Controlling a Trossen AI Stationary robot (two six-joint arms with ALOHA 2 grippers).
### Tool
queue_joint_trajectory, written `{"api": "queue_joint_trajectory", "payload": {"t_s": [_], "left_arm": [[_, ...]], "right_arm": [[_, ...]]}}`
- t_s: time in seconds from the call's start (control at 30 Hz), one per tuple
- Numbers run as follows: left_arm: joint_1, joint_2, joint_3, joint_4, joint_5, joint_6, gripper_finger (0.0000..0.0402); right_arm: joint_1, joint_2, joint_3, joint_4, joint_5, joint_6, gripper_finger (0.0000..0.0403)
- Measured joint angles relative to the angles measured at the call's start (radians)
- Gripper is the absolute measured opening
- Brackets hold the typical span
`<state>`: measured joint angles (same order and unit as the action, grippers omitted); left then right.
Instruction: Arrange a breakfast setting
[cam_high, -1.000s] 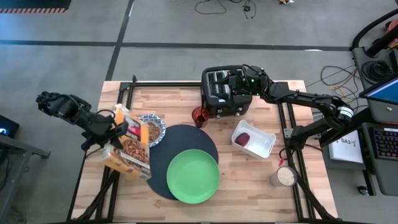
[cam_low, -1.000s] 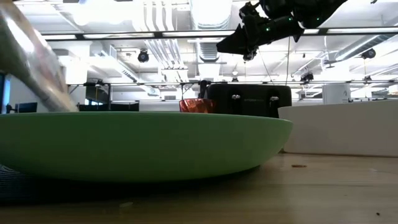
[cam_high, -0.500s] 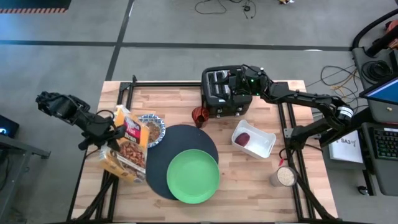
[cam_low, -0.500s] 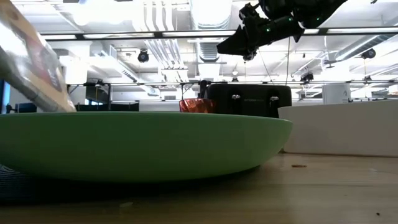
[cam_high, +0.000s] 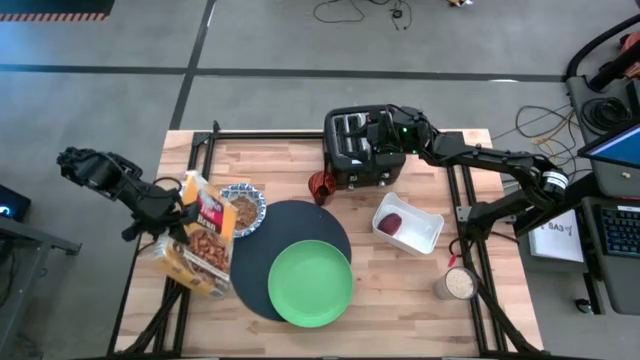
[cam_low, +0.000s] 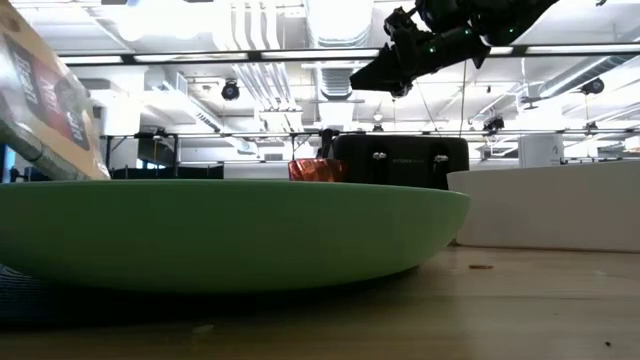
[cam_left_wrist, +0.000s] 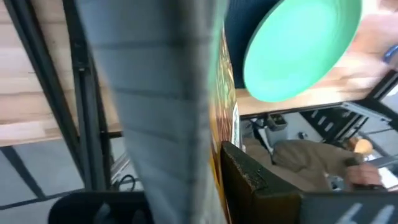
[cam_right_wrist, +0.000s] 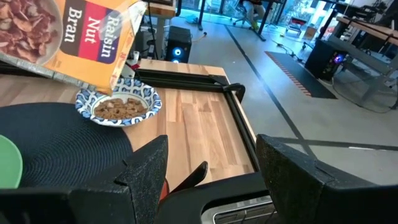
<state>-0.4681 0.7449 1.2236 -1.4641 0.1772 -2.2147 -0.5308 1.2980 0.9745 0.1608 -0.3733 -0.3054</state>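
so where we're at: the lime-green plate (cam_high: 310, 283) is sitting on the black mat (cam_high: 290, 245), toward its near-right part, and the little blue-and-white bowl (cam_high: 243, 208) sits just beside the mat's far-left edge with cereal already in it. that part looks done to us. what's left, as far as we can tell: the dark-red food lump (cam_high: 392, 224) is in the white tray (cam_high: 425, 232), not on the plate, and we can't spot a spoon or a bagel anywhere in these shots.

our left gripper (cam_high: 181, 214) is clamped on the raisin bran box (cam_high: 200, 243), which hangs tilted with its open top just beside the bowl. the bowl is right next to that pincer, the mat and plate further out past it.

our right gripper (cam_high: 382, 140) hovers over the black toaster (cam_high: 355, 148) with fingers apart, nothing between them. the tray is near it, the plate well away.
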Motion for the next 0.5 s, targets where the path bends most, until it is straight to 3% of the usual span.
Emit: {"api": "queue_joint_trajectory", "payload": {"t_s": [0.1, 0.2, 0.33, 0.43, 0.5], "left_arm": [[0.001, 0.004, 0.001, -0.007, 0.011, 0.070, 0.0000], [-0.001, -0.012, -0.003, -0.046, 0.037, 0.028, 0.0000], [0.002, -0.024, 0.002, -0.031, -0.020, 0.016, 0.0000], [0.001, -0.022, 0.000, -0.038, -0.006, 0.008, 0.0000], [0.000, -0.020, -0.002, -0.037, -0.001, 0.058, 0.0000]], "right_arm": [[0.000, 0.000, 0.000, 0.000, 0.000, 0.001, 0.0233], [0.000, 0.000, 0.000, -0.001, 0.000, 0.006, 0.0233], [0.000, 0.000, 0.000, -0.007, 0.000, 0.007, 0.0233], [0.000, 0.000, 0.000, -0.007, 0.001, 0.006, 0.0233], [0.000, 0.000, 0.000, -0.007, 0.001, 0.006, 0.0233]]}}
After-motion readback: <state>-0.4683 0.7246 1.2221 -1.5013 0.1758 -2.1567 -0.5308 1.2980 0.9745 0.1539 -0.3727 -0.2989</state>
